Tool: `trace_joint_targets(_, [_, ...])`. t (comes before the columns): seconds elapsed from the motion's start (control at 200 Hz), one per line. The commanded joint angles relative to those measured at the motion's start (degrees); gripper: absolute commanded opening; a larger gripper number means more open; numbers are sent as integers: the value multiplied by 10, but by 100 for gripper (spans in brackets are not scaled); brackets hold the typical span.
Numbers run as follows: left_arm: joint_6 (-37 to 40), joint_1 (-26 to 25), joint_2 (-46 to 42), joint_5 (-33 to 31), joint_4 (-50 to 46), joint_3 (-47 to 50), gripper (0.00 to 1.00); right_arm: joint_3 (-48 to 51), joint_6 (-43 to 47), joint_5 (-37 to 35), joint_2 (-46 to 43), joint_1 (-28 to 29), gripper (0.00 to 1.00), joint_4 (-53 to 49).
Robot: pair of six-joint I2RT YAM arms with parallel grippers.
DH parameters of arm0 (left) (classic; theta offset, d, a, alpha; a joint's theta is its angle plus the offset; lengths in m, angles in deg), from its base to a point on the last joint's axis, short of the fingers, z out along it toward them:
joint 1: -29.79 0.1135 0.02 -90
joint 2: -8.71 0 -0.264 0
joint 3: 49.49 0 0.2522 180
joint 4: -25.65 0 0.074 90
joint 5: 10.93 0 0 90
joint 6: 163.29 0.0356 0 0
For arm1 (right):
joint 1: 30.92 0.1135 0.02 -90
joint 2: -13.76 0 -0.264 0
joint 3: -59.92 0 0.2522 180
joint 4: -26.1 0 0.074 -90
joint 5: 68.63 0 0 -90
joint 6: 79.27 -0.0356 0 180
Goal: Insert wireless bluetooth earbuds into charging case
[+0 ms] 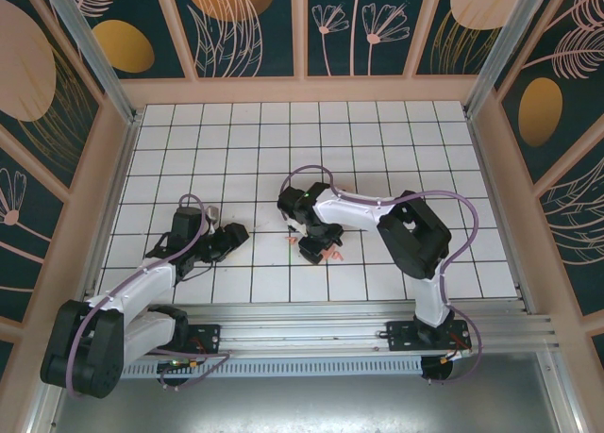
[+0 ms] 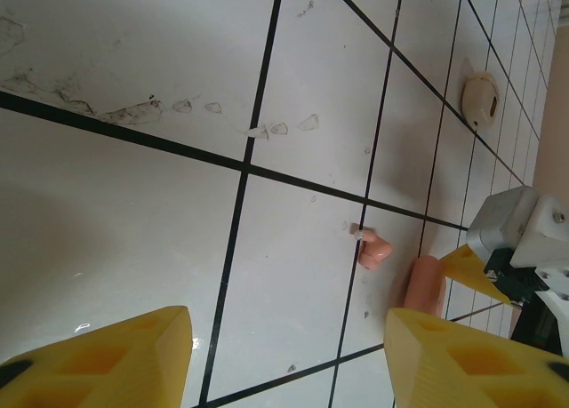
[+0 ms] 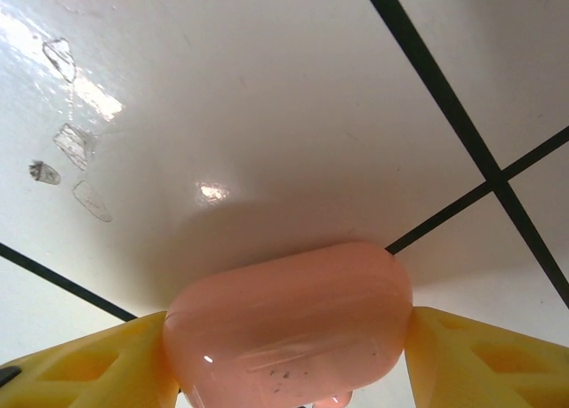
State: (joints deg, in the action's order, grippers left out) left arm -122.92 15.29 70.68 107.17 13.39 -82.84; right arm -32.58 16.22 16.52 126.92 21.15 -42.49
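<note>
One earbud (image 2: 374, 251) lies on the tiled desk (image 2: 133, 204) just ahead of the left tool (image 2: 289, 355), off toward the finger nearer the right arm. Its peach body points back at that tool and a pale stub points away, so its long axis runs diagonally across a black grid line. A second earbud (image 2: 480, 101), also peach, sits beside the charging case and well apart from the first.

The left tool is spread wide and holds nothing. The right tool (image 3: 286, 359) is clamped on the peach charging case (image 3: 293, 306), one yellow finger on each end. The case's long axis therefore runs finger to finger, tilted slightly. No open lid is visible, and whether the case touches the desk is unclear.

Judging by this, the step in hand is fetching the nearer earbud while the case is held still. To do it well, the left tool should centre over the peach body and turn so its fingers close across the short width, not along the stub. It should then lower until the pads bracket the body before closing. The right tool should grip firmly without squeezing the case out.
</note>
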Motion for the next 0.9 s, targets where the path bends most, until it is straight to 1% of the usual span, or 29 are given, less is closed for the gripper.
trace_joint_targets(0.0, [2, 5, -8, 11, 10, -7, 57, 23, -8, 2, 5, -7, 64, 14])
trace_joint_targets(0.195, [12, 5, -27, 10, 6, -11, 57, 33, -13, 26, 7, -18, 64, 21])
trace_joint_targets(0.38, [16, 4, -43, 7, -1, -11, 56, 40, -18, 30, 4, -21, 64, 28])
trace_joint_targets(0.701, [20, 5, -58, 9, -3, -13, 55, 49, -30, 28, 6, -23, 67, 39])
trace_joint_targets(0.751, [22, 5, -58, 10, -3, -14, 55, 49, -34, 30, 4, -24, 66, 41])
trace_joint_targets(0.876, [44, 5, -65, 15, 1, -19, 54, 43, -50, 37, -21, -29, 60, 52])
trace_joint_targets(0.896, [50, 5, -68, 15, 4, -21, 53, 41, -54, 55, -29, -30, 60, 55])
